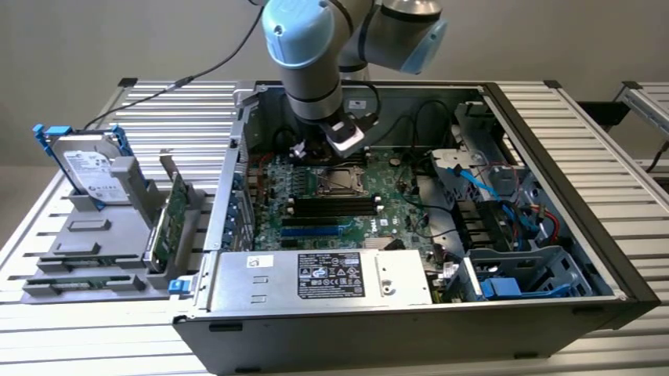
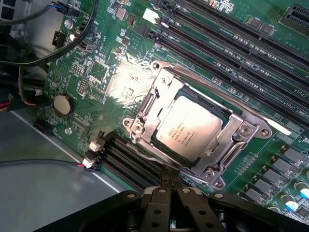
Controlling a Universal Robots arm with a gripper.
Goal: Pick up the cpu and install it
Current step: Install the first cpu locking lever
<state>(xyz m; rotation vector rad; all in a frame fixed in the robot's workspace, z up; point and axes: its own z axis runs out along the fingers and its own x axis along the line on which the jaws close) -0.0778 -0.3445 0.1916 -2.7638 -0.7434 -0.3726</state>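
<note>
End effector (image 2: 169, 203) closed, holding nothing, hovering above socket. cpu (image 2: 190, 128) seated in metal socket frame (image 2: 227, 140) on green motherboard (image 2: 111, 72), centre of wrist frame. Exterior view: arm (image 1: 313, 70) reaches into open PC case (image 1: 585, 235), frame centre; hard drive (image 1: 89, 168) upright in grey rack (image 1: 94, 251), left, on slatted surface (image 1: 63, 337).
</note>
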